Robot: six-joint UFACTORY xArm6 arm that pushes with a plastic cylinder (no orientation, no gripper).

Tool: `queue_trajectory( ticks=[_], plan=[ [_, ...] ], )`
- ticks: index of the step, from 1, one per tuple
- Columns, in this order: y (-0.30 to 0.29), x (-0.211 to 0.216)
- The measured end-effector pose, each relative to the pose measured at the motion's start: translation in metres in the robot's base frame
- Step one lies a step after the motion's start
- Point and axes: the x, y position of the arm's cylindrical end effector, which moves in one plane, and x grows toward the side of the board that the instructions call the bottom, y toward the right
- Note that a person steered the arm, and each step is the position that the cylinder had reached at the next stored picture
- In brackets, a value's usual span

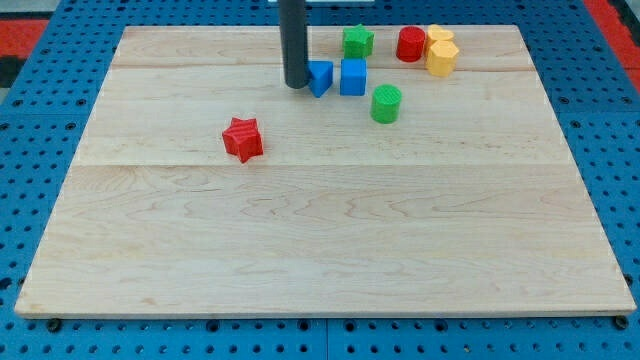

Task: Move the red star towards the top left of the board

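Rod tip (296, 86) is resting on the wooden board (320, 250) near the view's top, touching or just beside a blue block (320, 77); there is no claw, only my tip. The red star (242, 139) is lying apart, below and to the view's left. A blue cube (353, 77), green cylinder (386, 104), green star (358, 41), red cylinder (410, 44) and two yellow blocks (440, 52) are sitting toward the view's top right.

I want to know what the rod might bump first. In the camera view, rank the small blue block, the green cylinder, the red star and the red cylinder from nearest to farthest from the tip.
From my tip:
1. Small blue block, right beside it on the view's right.
2. Red star, lower left.
3. Green cylinder, farther right and slightly lower.
4. Red cylinder, upper right.
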Motion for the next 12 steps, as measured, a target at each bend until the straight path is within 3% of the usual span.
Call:
queue_trajectory(
  ticks=[1,3,6,12],
  plan=[
    [0.040,0.001],
    [-0.002,0.028],
    [-0.022,0.122],
    [-0.072,0.157]
  ],
)
